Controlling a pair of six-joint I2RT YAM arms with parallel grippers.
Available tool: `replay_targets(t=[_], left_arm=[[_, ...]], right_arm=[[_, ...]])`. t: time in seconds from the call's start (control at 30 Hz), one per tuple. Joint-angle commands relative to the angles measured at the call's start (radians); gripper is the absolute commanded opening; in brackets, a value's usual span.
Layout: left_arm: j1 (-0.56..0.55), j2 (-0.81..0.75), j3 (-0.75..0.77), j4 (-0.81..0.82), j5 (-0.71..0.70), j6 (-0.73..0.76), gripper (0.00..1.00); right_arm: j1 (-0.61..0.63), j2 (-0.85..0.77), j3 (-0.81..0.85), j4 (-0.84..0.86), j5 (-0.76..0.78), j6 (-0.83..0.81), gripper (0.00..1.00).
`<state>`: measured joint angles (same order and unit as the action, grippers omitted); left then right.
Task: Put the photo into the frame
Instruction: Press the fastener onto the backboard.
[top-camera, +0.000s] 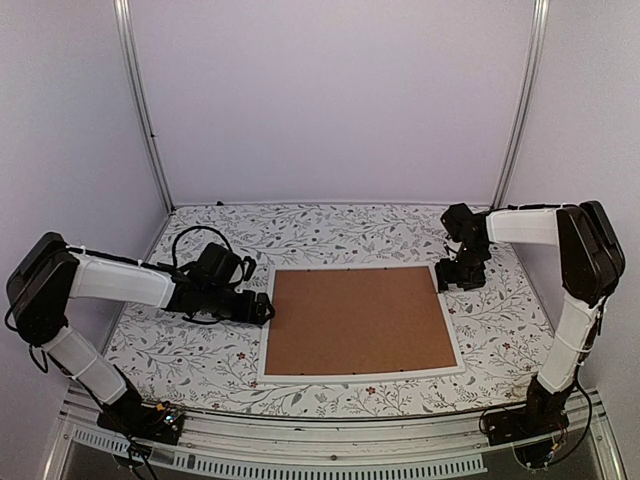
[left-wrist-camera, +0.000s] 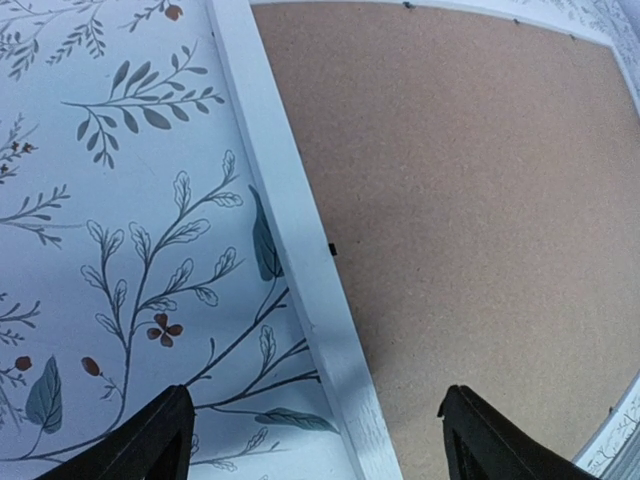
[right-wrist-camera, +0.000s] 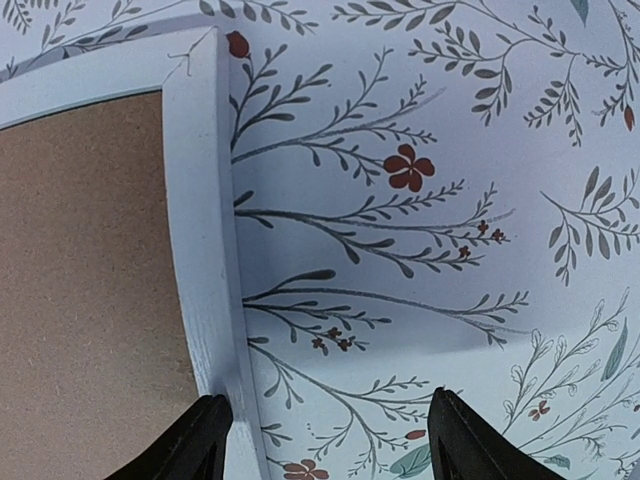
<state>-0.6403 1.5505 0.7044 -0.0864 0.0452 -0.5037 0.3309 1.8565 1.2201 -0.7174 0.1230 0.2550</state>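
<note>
The frame lay mid-tabletop, brown backing up, on floral cloth between pale walls. The left gripper gaped wide across its left edge. The right gripper was spread beside the far right corner.

The thin white rectangular picture frame is uniformly white. The flat rectangular fibreboard backing board is plain mid-brown with fine speckling. The table is white, printed with grey-green leafy sprigs and small red-brown flowers. The left end effector and the right end effector are black.
</note>
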Motion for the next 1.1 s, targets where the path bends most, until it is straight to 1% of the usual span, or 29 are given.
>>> replay_targets(t=[0.0,0.27,0.37,0.47,0.53,0.77,0.93,1.07], left_arm=[[0.01,0.02,0.023,0.029,0.016,0.013,0.88],[0.011,0.071,0.017,0.054,0.036,-0.002,0.88],[0.008,0.083,0.015,0.065,0.054,-0.008,0.86],[0.006,0.089,0.011,0.07,0.079,-0.014,0.79],[0.007,0.093,0.008,0.112,0.095,-0.021,0.73],[-0.003,0.116,-0.001,0.151,0.137,-0.035,0.53],[-0.008,0.133,0.008,0.155,0.143,-0.039,0.47],[-0.014,0.137,0.011,0.155,0.133,-0.041,0.45]], right_arm=[[0.024,0.028,0.016,-0.011,0.02,-0.004,0.71],[0.062,0.036,0.016,-0.032,0.059,0.028,0.71],[0.075,0.042,0.013,-0.037,0.071,0.041,0.71],[0.085,0.05,0.013,-0.043,0.081,0.05,0.71],[0.091,0.055,0.014,-0.046,0.091,0.058,0.71],[0.125,0.08,0.008,-0.047,0.107,0.089,0.71],[0.152,0.104,0.009,-0.05,0.121,0.113,0.72],[0.173,0.119,0.022,-0.056,0.136,0.129,0.72]])
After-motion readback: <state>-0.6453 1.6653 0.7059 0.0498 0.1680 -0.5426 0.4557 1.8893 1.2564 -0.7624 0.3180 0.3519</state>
